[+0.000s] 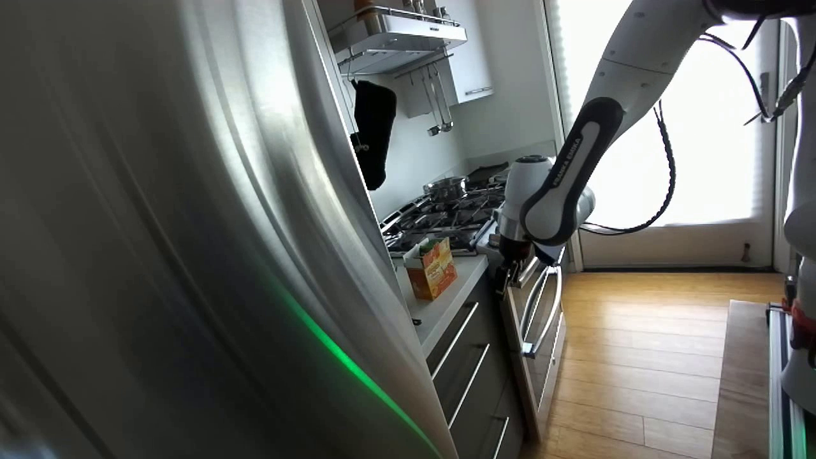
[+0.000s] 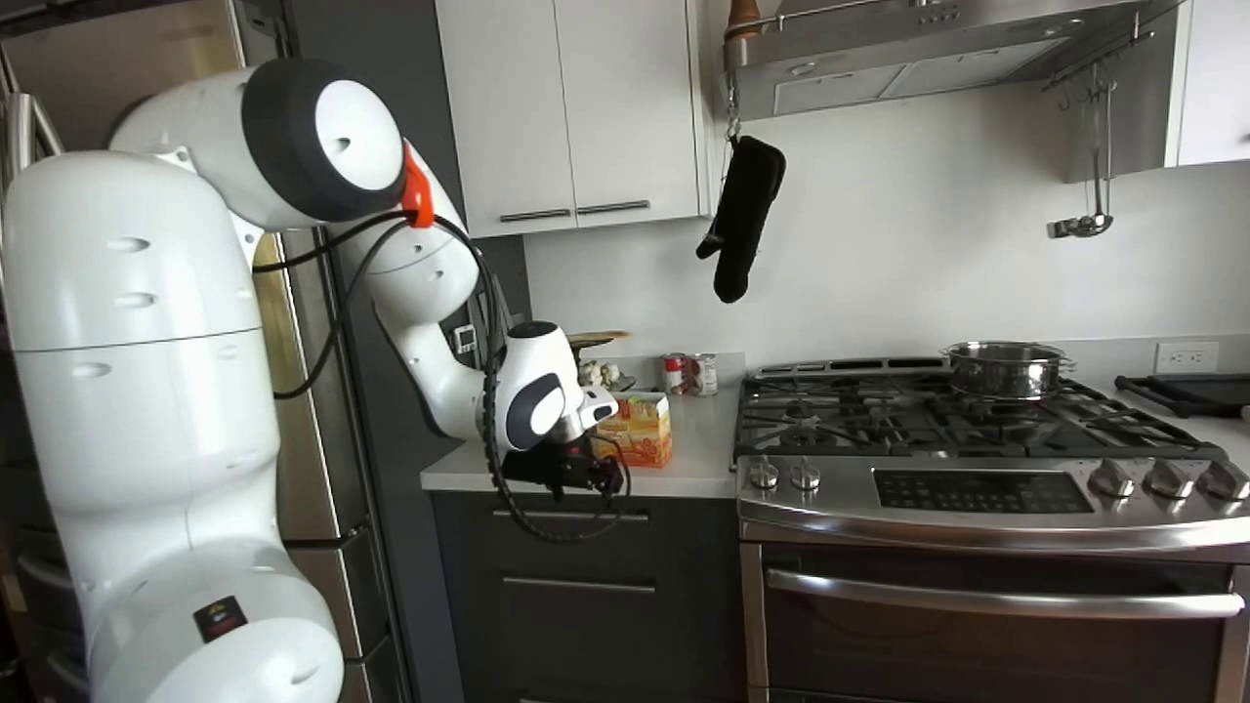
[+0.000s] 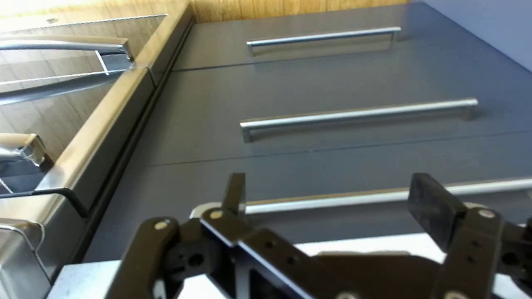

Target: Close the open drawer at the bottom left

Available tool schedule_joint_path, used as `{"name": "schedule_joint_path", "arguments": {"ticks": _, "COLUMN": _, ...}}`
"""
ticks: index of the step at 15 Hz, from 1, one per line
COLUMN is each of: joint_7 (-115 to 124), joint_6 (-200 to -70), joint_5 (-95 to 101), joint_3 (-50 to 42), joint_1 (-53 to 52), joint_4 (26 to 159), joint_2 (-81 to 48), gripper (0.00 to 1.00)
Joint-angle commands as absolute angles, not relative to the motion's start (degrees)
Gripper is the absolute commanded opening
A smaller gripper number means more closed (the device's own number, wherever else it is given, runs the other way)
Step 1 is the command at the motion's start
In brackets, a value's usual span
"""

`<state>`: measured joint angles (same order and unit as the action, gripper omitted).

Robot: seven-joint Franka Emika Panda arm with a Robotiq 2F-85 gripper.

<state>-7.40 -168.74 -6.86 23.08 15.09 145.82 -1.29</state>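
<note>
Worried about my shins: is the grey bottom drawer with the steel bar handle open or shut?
Shut: the wrist view shows the bottom drawer flush with the grey middle drawer, no interior visible.

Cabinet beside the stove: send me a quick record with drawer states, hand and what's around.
Bottom drawer: looks shut, flush with those above
Middle drawer: looks shut
Top drawer: looks shut
Hand: open, near the top drawer's handle; contact unclear
Stove: right of the cabinet in an exterior view, pot on top
Counter: orange box on it
</note>
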Motion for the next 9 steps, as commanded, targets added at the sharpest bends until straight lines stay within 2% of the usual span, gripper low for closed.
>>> {"name": "schedule_joint_path", "arguments": {"ticks": 1, "joint_7": -9.8, "joint_6": -166.3, "joint_5": -22.8, "joint_3": 26.9, "joint_1": 13.2, "joint_4": 145.0, "joint_2": 4.7, "gripper": 1.0}}
{"name": "schedule_joint_path", "arguments": {"ticks": 3, "joint_7": -12.7, "joint_6": -167.0, "joint_5": -31.8, "joint_3": 24.8, "joint_1": 8.4, "joint_4": 145.0, "joint_2": 8.6, "gripper": 1.0}}
{"name": "schedule_joint_path", "arguments": {"ticks": 4, "joint_7": -10.1, "joint_6": -168.4, "joint_5": -24.9, "joint_3": 26.6, "joint_1": 11.7, "joint_4": 144.0, "joint_2": 4.1, "gripper": 1.0}}
{"name": "schedule_joint_path", "arguments": {"ticks": 9, "joint_7": -10.5, "joint_6": -168.4, "joint_5": -25.8, "joint_3": 26.6, "joint_1": 11.5, "joint_4": 144.0, "joint_2": 4.7, "gripper": 1.0}}
